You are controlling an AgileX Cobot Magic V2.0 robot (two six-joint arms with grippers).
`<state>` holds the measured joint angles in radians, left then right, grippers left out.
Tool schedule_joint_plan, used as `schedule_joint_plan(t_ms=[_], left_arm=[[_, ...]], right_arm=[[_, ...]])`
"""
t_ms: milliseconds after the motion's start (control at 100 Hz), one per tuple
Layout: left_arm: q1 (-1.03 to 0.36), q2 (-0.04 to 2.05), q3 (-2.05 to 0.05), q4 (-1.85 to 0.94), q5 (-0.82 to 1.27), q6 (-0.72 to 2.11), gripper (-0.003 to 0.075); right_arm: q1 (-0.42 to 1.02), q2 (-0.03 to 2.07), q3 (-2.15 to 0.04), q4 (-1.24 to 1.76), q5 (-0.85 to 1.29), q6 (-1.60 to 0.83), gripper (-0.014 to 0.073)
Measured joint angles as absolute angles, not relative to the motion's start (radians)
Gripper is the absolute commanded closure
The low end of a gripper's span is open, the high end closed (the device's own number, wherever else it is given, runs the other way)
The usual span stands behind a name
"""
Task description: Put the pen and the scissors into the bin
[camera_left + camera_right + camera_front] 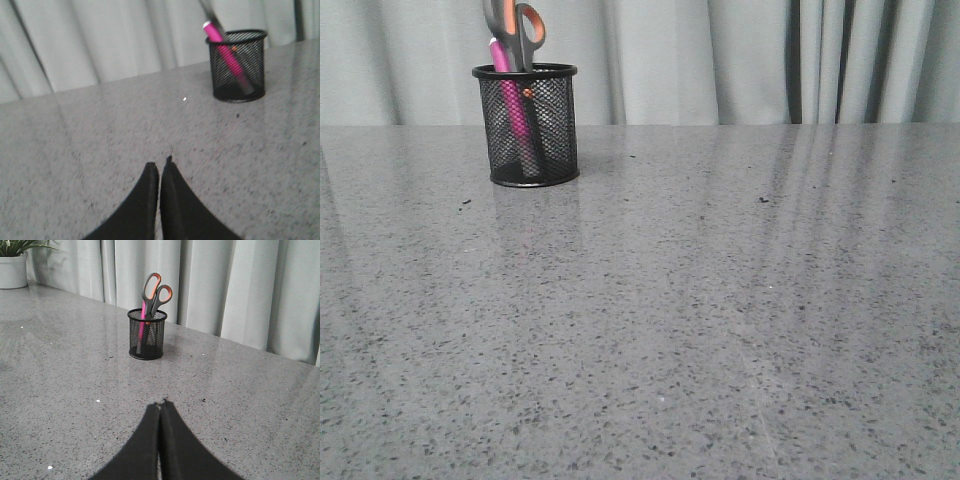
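Observation:
The black mesh bin point(526, 126) stands at the far left of the table. The pink pen point(512, 105) and the grey scissors with orange-lined loops point(516, 30) stand inside it, handles sticking out above the rim. The bin point(237, 65) with the pen point(222, 46) shows in the left wrist view, and the bin point(146, 334) with the scissors point(155, 291) and pen point(142, 321) in the right wrist view. My left gripper point(159, 166) is shut and empty, over bare table short of the bin. My right gripper point(161, 404) is shut and empty, well short of the bin. Neither gripper shows in the front view.
Grey curtains point(740, 60) hang behind the speckled grey table point(700, 320). A white plant pot point(13, 271) stands far off at a table corner in the right wrist view.

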<state>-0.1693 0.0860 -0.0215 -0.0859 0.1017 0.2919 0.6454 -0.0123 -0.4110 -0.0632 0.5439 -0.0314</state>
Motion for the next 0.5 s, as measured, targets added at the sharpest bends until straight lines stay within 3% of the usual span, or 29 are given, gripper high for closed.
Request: schedule_joint_plan(t_ms=[500], left_arm=[[0.002, -0.004, 0.002, -0.024, 0.337, 0.191, 0.0739]], right_arm=[[0.645, -0.012, -0.411, -0.063, 0.546, -0.031, 0.0662]])
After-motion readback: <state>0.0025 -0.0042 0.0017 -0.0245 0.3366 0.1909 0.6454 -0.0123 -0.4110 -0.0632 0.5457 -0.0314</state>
